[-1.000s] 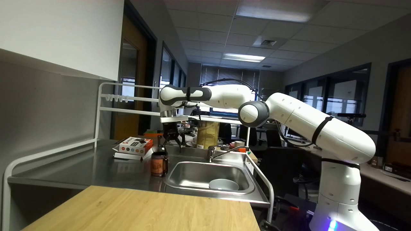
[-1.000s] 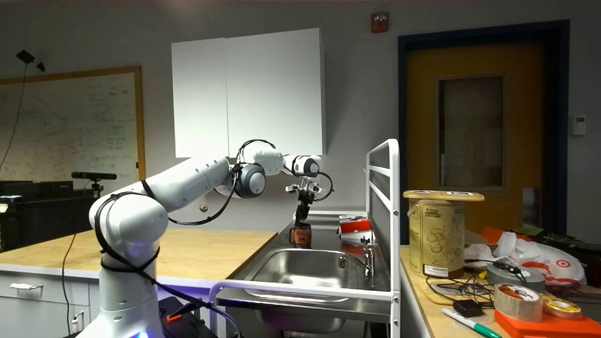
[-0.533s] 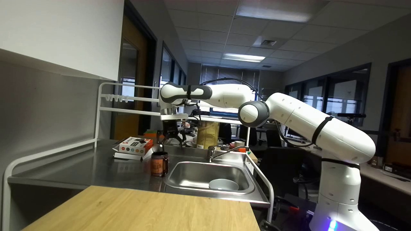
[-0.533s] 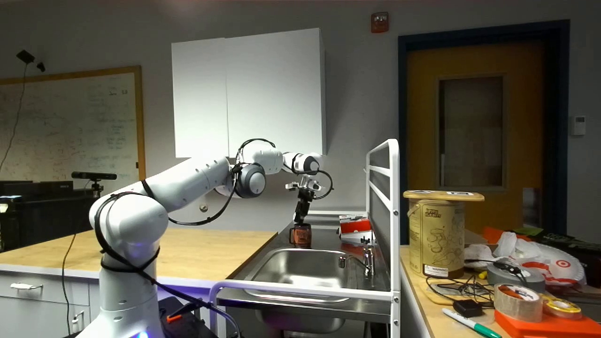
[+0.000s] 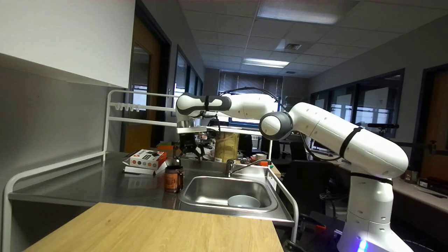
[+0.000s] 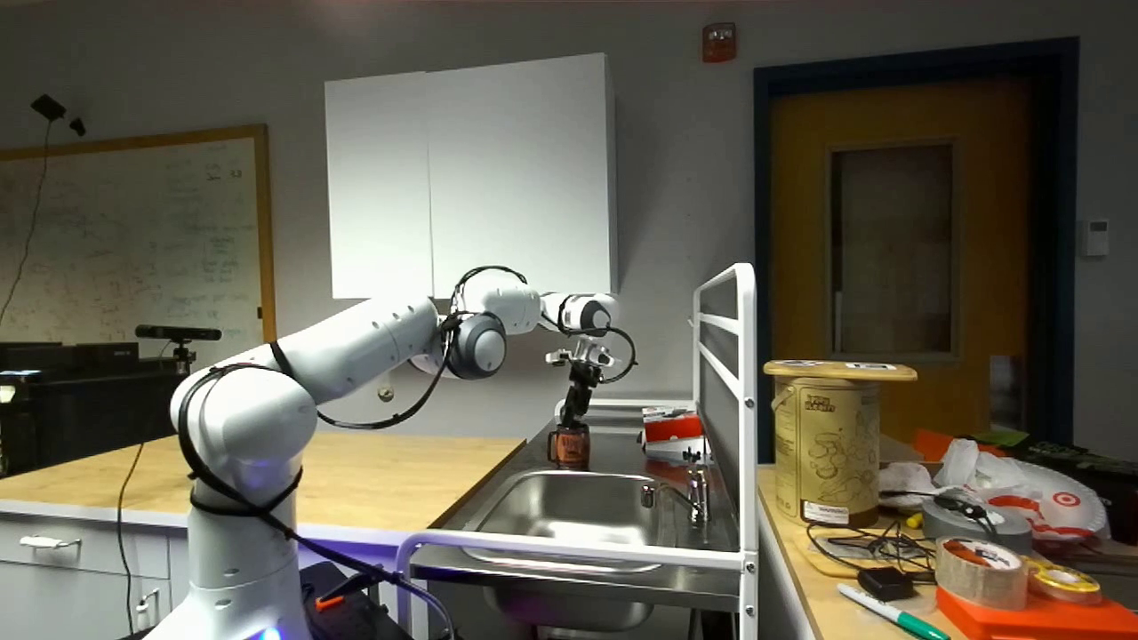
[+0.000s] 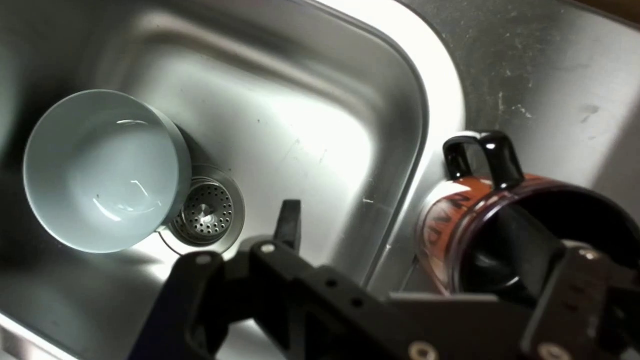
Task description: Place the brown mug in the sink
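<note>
The brown mug (image 5: pixel 174 180) stands upright on the metal counter beside the sink, and also shows in an exterior view (image 6: pixel 571 447). In the wrist view the mug (image 7: pixel 442 225) has an orange printed side, a dark opening and a black handle. The sink (image 5: pixel 217 189) is a steel basin; its bare floor shows in the wrist view (image 7: pixel 300 145). My gripper (image 5: pixel 190 159) is open above the mug, and shows in the wrist view (image 7: pixel 405 230). One finger overlaps the mug's opening; the other is on its sink side. How deep the finger reaches is unclear.
A light bowl (image 7: pixel 102 172) lies in the sink by the drain (image 7: pixel 207 212). The faucet (image 5: pixel 231 167) stands at the sink's edge. Red-and-white boxes (image 5: pixel 145 160) lie on the counter. A white rail (image 6: pixel 578 547) runs round the sink. A wooden tabletop (image 5: pixel 157 227) adjoins the counter.
My gripper has shifted slightly to the right in both exterior views and its tilt has changed a little. Its fingers look slightly wider apart. The mug has not moved.
</note>
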You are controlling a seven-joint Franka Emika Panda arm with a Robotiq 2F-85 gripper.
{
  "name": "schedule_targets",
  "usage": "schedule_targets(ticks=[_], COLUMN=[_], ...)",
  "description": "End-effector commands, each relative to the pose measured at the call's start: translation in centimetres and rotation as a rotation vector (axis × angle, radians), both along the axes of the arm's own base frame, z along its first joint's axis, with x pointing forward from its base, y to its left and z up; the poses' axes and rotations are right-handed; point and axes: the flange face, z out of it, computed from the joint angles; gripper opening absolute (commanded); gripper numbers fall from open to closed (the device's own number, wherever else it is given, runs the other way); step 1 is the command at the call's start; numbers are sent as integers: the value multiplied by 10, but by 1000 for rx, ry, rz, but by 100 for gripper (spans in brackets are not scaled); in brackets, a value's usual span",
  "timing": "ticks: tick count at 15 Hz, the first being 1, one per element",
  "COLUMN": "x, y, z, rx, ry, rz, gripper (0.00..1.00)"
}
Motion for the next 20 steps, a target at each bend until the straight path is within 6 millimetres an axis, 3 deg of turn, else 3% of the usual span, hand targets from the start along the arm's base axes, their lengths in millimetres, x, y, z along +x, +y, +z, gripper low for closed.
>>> schedule_targets(ticks=[1,8,13,14,15,20], x=[2,2,1,2,2,2], y=[-5,-6,3,4,5,8], z=[-13,-26,-24,-24,-25,-25], rx=[7,1,21,12,5,-9], ry=[5,25,21,15,13,16], rz=[-31,-36,-29,-33,-36,-59], gripper=[100,100,100,75,75,36])
